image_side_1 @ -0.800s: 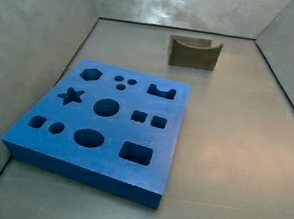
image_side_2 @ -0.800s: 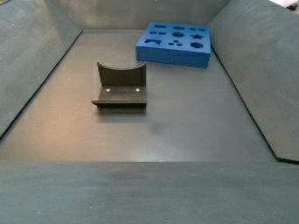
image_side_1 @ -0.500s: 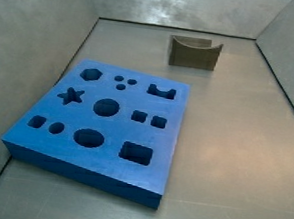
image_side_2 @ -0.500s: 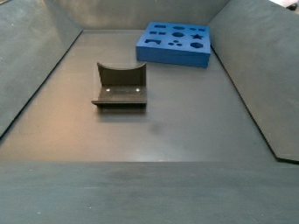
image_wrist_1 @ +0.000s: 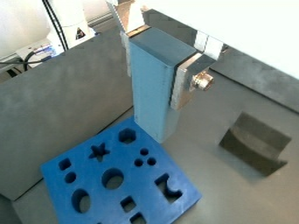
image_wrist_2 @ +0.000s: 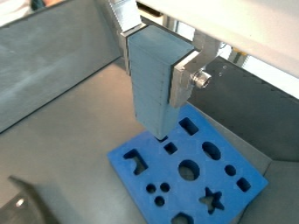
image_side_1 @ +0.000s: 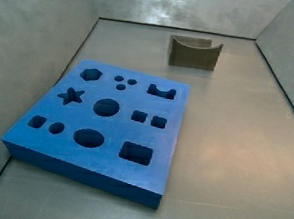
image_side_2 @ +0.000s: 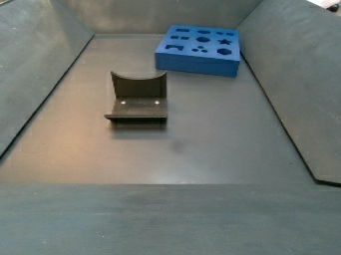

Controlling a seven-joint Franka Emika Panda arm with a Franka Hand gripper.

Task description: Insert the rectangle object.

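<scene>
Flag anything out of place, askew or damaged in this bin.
Nothing stands out. The gripper hangs high above the blue board, jaws shut on the upright rectangle object, out of both side views. The board lies flat, holes empty; the olive U-notched block sits apart by the back wall.

One gripper above the floor, one rectangle object, one blue board, one olive block.
</scene>
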